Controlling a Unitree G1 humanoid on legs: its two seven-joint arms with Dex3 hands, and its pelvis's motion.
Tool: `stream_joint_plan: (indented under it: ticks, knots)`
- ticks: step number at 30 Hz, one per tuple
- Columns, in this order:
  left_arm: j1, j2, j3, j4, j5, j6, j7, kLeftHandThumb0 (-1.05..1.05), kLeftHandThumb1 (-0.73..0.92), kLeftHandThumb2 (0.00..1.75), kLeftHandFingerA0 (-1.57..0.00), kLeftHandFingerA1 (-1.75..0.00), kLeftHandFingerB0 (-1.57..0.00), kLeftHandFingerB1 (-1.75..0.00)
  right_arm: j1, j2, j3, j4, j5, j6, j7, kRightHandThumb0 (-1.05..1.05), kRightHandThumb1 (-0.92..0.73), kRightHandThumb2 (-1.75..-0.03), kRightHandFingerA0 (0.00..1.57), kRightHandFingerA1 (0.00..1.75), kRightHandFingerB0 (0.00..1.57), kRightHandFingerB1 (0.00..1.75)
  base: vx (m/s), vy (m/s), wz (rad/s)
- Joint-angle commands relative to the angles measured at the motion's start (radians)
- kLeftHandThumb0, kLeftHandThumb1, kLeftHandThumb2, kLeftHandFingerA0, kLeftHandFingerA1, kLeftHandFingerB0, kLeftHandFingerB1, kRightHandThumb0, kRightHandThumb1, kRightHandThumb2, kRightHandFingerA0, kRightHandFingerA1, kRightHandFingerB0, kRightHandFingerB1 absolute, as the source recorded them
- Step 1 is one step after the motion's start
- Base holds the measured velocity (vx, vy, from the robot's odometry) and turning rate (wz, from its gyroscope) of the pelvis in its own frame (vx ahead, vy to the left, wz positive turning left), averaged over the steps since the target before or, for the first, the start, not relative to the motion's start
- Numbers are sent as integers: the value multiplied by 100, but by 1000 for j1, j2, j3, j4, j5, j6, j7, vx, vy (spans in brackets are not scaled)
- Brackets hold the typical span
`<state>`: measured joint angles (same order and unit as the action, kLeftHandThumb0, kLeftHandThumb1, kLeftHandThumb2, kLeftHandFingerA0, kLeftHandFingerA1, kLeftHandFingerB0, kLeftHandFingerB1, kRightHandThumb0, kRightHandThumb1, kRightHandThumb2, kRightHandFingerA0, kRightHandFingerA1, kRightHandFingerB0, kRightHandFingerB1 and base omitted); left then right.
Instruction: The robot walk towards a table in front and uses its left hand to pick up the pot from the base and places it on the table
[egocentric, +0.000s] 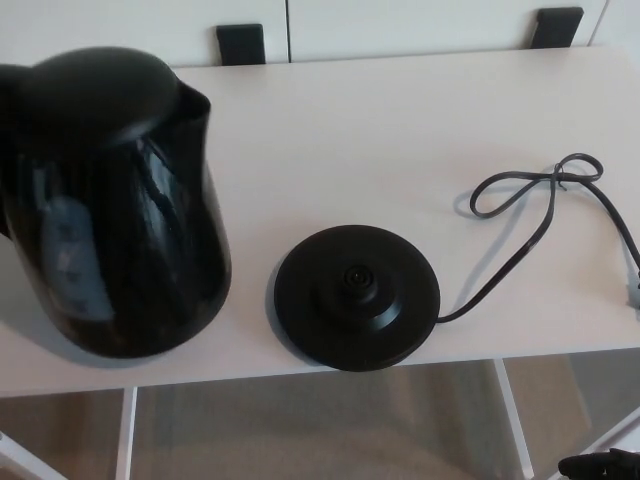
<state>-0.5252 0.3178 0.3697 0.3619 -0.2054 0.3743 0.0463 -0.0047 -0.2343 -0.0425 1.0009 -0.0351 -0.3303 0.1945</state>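
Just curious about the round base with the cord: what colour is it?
The base is black, best seen in the head view.
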Motion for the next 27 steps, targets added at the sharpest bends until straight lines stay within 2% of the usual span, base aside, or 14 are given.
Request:
stream_joint_plan:
  ticks: [1,7,9,10,11,12,13,14,15,16,17,18,19,27]
  knots:
    - [-5,0,-50,17,80,-256,5,-21,83,65,-97,-146,-76,-90,-1,-12,8,-6,-16,10,-14,-61,-39,-64,81,77,61,70,0,0,0]
    - [-3,-20,-93,18,119,-290,36,-24,82,68,-99,-148,-77,-88,-13,-14,10,1,-18,14,-22,-63,-39,-64,85,77,63,70,0,0,0]
    - [-1,-34,-95,12,104,-293,30,-24,82,68,-99,-148,-76,-83,-14,-17,16,7,-22,5,-20,-65,-40,-63,86,76,63,69,0,0,0]
    - [1,-36,-94,10,101,-293,28,-24,83,68,-98,-147,-76,-71,-15,-17,15,8,-21,7,-19,-65,-40,-63,87,76,64,69,0,0,0]
    - [4,-38,-94,8,98,-295,25,-24,83,68,-98,-147,-76,-71,-16,-17,14,9,-18,9,-18,-65,-40,-63,87,76,64,69,0,0,0]
    - [7,-41,-96,-9,97,-264,27,-31,75,62,-89,-104,-52,-39,-18,-17,14,9,-17,11,-18,-65,-40,-63,88,77,65,70,0,0,0]
    - [12,-45,-100,-36,97,-217,31,-31,75,62,-89,-104,-52,-39,-21,-17,13,10,-17,12,-17,-65,-40,-63,88,77,65,70,0,0,0]
    - [24,-26,-116,-38,86,-215,-35,-42,60,58,-49,-41,-17,-27,-22,-17,13,8,-16,18,-17,-64,-40,-64,88,77,65,70,0,0,0]
    - [36,-9,-128,-48,74,-207,-87,-51,38,75,-4,-42,0,-24,-23,-17,14,6,-17,22,-19,-67,-39,-63,90,77,67,70,0,0,0]
    - [45,1,-135,-59,66,-199,-117,-51,38,75,-4,-42,0,-24,-22,-17,15,3,-19,24,-22,-67,-39,-63,90,77,67,70,0,0,0]
    - [49,10,-144,-62,68,-197,-132,-57,41,76,0,-23,0,-16,-23,-18,15,4,-20,22,-23,-67,-39,-63,88,77,66,70,0,0,0]
    - [51,19,-153,-64,73,-196,-145,-57,41,76,0,-23,0,-16,-23,-19,15,4,-21,18,-22,-67,-39,-63,88,77,66,70,0,0,0]
    - [52,40,-160,-70,67,-173,-180,-62,41,72,0,-5,0,-4,-24,-22,18,7,-25,10,-22,-68,-41,-63,88,78,64,71,0,0,0]
    - [88,143,-191,-60,64,-173,-315,-61,40,70,0,0,0,0,-28,-26,24,15,-36,7,-24,-67,-41,-62,89,77,64,69,0,0,0]
